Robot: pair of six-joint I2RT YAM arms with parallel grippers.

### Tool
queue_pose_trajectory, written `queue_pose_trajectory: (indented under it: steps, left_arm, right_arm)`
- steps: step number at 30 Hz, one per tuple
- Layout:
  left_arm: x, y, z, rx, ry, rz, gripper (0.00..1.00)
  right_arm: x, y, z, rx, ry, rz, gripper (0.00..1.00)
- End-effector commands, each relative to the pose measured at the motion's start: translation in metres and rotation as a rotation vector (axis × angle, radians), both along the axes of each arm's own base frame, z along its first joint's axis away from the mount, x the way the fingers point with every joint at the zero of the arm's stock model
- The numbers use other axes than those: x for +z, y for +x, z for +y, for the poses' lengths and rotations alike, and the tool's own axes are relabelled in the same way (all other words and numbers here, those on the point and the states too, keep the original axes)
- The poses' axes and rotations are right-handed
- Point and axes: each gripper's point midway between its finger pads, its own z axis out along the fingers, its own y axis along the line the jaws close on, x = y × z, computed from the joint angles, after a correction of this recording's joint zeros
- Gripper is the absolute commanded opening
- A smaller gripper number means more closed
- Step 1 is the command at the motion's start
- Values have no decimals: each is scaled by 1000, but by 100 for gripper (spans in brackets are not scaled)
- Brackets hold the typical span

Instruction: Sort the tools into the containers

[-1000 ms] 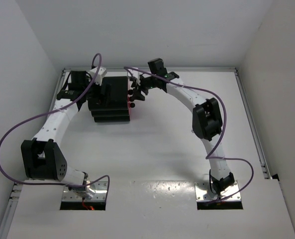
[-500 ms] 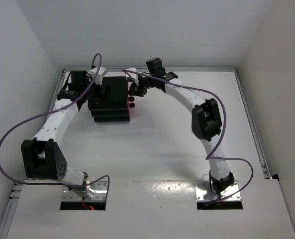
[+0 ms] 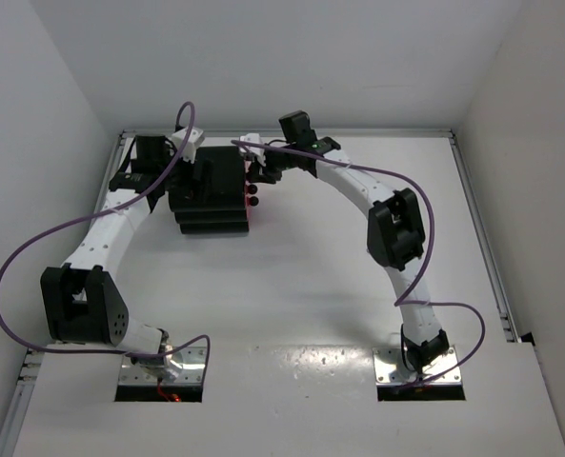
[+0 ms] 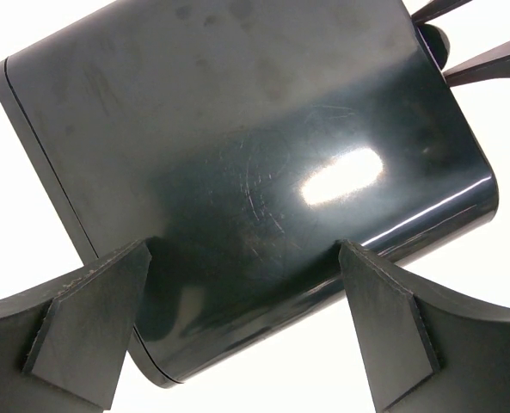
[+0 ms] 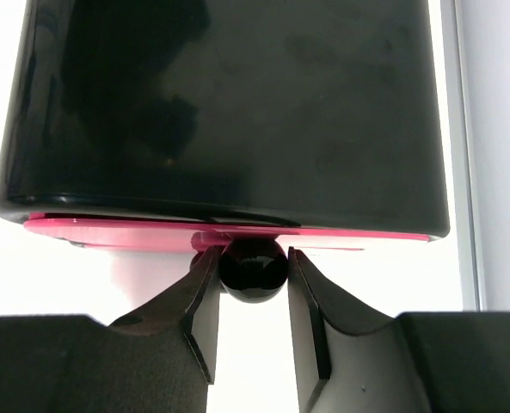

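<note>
My right end effector (image 5: 251, 258) pinches the round knob (image 5: 252, 271); it may slip, or pulling drags the cabinet (image 5: 229, 103)

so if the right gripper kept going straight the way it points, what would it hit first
The right gripper has the black knob between its fingertips, so they would likely meet the pink drawer front just behind the knob first; the gap looks tiny.

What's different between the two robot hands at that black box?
The left gripper spreads its fingers wide at the plain black shell of the cabinet; the right gripper pinches its fingers on a round black knob. The left gripper faces a knobless side, the right gripper the pink drawer front. Both have dark fingers.
</note>
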Motion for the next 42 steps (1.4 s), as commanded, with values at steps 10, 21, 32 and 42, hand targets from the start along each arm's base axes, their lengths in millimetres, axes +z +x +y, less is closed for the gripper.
queue_pose_trajectory:
  steps: [10, 21, 32, 42]
  left_arm:
    - [-32, -16, -3, 24, -13, 131, 99]
    - [-32, -13, -2, 31, -7, 130, 99]
    - [-36, -10, -2, 31, -6, 139, 99]
    - [-36, -10, -2, 31, -6, 139, 99]
  right_arm:
    - [44, 8, -37, -47, -20, -86, 11]
    - [38, 3, -83, -96, -49, -54, 9]
    - [23, -3, -109, -129, -66, -4, 9]
    - [15, 5, -114, -169, -87, -25, 55]
